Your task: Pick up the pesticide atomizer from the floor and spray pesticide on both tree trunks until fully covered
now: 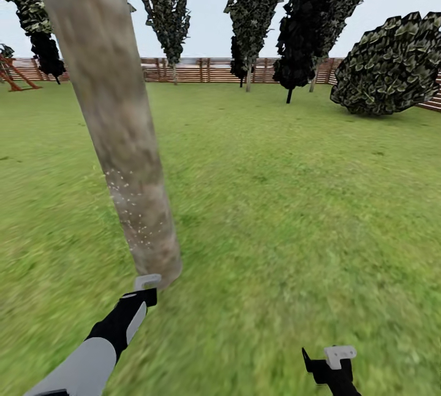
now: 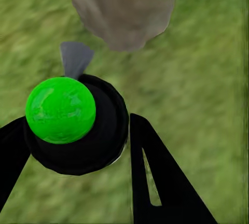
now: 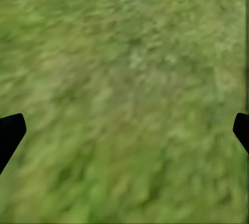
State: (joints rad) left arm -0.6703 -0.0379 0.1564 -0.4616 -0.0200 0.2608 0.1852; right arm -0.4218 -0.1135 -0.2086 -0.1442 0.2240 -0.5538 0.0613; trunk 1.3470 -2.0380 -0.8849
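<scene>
Left gripper [image 1: 147,283], head view: held at the base of the tree trunk [image 1: 116,127], where pesticide [image 1: 131,206] specks dot the bark.

Left wrist view: gripper fingers [image 2: 155,177] clenched on the pesticide atomizer [image 2: 78,125], a dark body with a green cap.

Right wrist view: right gripper [image 3: 124,130] spread wide over grass [image 3: 129,79].

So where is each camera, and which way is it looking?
Head view: high on the robot, facing out over the lawn at the tree trunk; both arms show.
Left wrist view: by the left gripper, facing down; its fingers hold a black atomizer with a green ball on top.
Right wrist view: by the right gripper, facing the grass.
Head and left wrist views share the trunk.
</scene>
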